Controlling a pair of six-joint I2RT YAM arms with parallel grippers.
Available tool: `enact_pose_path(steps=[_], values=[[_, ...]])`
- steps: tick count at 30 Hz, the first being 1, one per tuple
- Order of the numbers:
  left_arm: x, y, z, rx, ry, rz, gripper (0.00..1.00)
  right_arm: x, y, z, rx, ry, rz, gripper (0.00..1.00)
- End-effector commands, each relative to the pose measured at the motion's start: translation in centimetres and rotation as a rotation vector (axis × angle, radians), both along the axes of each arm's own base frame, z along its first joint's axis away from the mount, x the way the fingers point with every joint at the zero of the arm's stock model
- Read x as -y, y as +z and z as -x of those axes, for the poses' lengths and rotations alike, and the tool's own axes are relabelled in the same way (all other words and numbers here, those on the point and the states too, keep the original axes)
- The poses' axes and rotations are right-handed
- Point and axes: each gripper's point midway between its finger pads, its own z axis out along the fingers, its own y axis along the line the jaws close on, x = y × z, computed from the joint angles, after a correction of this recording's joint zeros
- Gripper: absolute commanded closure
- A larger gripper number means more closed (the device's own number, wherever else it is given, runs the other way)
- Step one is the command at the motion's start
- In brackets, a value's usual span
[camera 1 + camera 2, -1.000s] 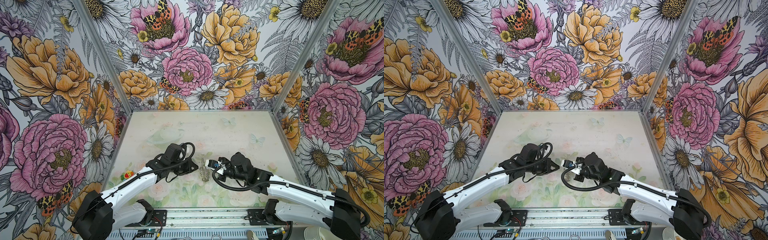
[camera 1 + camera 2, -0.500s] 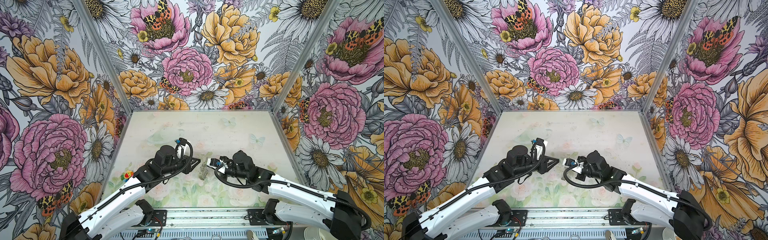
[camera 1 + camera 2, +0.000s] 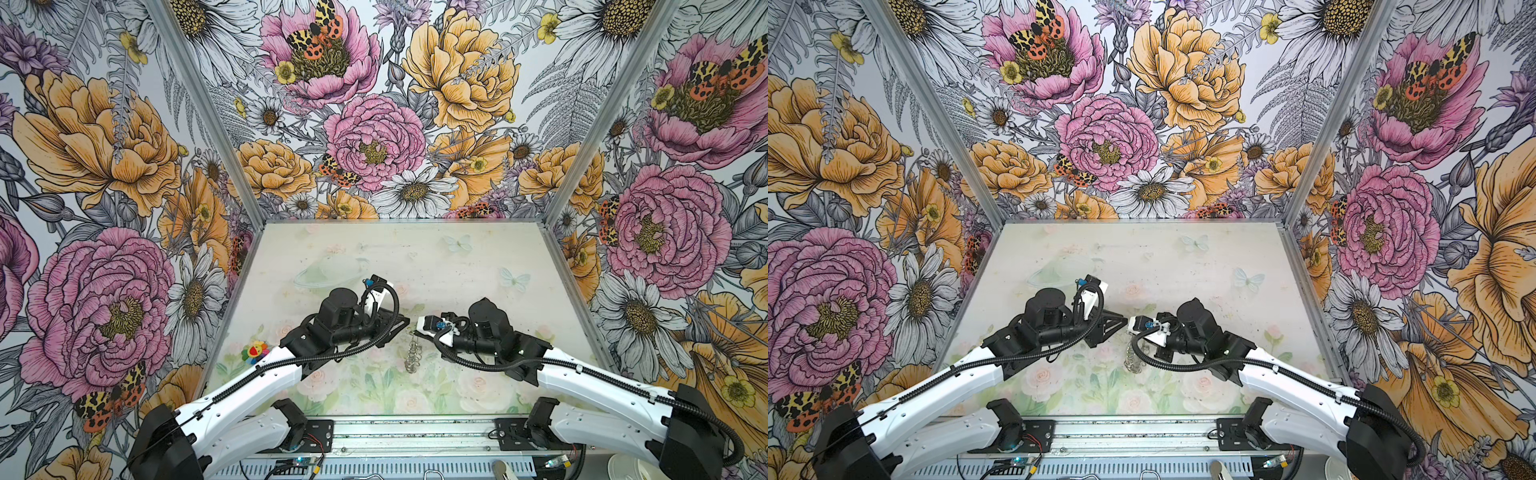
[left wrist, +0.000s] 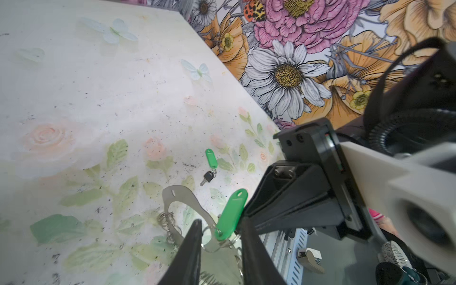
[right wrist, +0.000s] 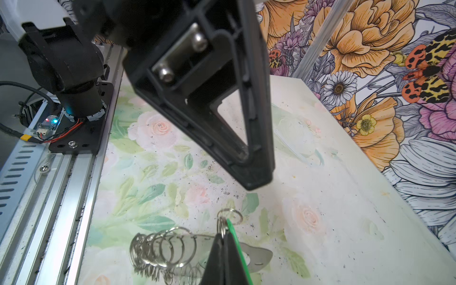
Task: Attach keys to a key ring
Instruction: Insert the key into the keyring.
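Right gripper jaws are clamped together on a green-tagged key just above the key ring, which hangs above the table at near centre. Left gripper jaws stand apart around that key. Recommended: left jaws steady the key ring while one wire ring is prised open.

My left hand is matt black plastic. The key ring is dull grey sheet metal with shiny wire rings; the keys carry glossy green plastic tags.
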Motion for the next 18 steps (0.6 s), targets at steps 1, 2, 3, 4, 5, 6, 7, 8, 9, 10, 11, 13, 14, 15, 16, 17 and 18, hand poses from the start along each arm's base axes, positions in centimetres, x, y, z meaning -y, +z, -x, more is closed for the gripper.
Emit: enact_pose_path(steps=[1,2,3,4,5,6,7,8,9,10,11,13,14,15,16,17,18], values=[[0.8,1.5,1.6,0.154,-0.079,0.121,0.77,-0.1,2.8,0.3,0.014,0.024,-0.100,1.00],[0.9,1.6,2.1,0.195,-0.096,0.146,0.77,-0.1,2.9,0.5,0.010,0.034,-0.109,1.00],[0.9,1.5,2.3,0.233,-0.109,0.163,0.77,-0.2,3.1,0.7,0.005,0.043,-0.118,1.00],[0.8,1.5,2.5,0.266,-0.113,0.178,0.78,-0.2,3.3,0.9,0.003,0.055,-0.125,1.00],[0.7,1.5,2.6,0.301,-0.116,0.193,0.79,0.3,3.3,0.3,0.003,0.037,-0.129,1.00],[0.6,1.5,2.6,0.329,-0.119,0.203,0.79,0.3,3.5,0.4,0.002,0.043,-0.133,1.00],[0.6,1.6,2.7,0.359,-0.119,0.212,0.79,0.3,3.5,0.6,-0.002,0.054,-0.136,1.00],[0.5,1.6,2.7,0.389,-0.119,0.218,0.79,0.3,3.5,0.8,-0.006,0.066,-0.140,1.00],[0.5,1.7,2.7,0.410,-0.121,0.223,0.79,0.2,3.6,1.0,-0.009,0.078,-0.143,1.00],[0.5,1.7,2.7,0.428,-0.124,0.221,0.79,0.1,3.7,1.1,-0.011,0.087,-0.146,1.00],[0.5,1.7,2.7,0.445,-0.127,0.214,0.80,0.1,3.7,1.2,-0.014,0.094,-0.148,1.00],[0.5,1.7,2.7,0.475,-0.133,0.206,0.80,0.0,3.7,1.4,-0.017,0.107,-0.150,1.00],[0.5,1.8,2.8,0.489,-0.140,0.206,0.80,0.0,3.8,1.5,-0.017,0.114,-0.153,1.00],[0.5,1.9,2.9,0.501,-0.149,0.206,0.81,0.0,3.8,1.6,-0.020,0.118,-0.154,1.00],[0.6,1.9,3.2,0.512,-0.167,0.206,0.82,0.0,3.9,1.6,-0.019,0.120,-0.157,1.00],[0.7,1.9,3.5,0.520,-0.192,0.209,0.83,0.0,3.9,1.6,-0.020,0.123,-0.158,1.00],[0.8,1.9,3.8,0.525,-0.211,0.209,0.85,0.0,4.0,1.6,-0.019,0.125,-0.161,1.00]])
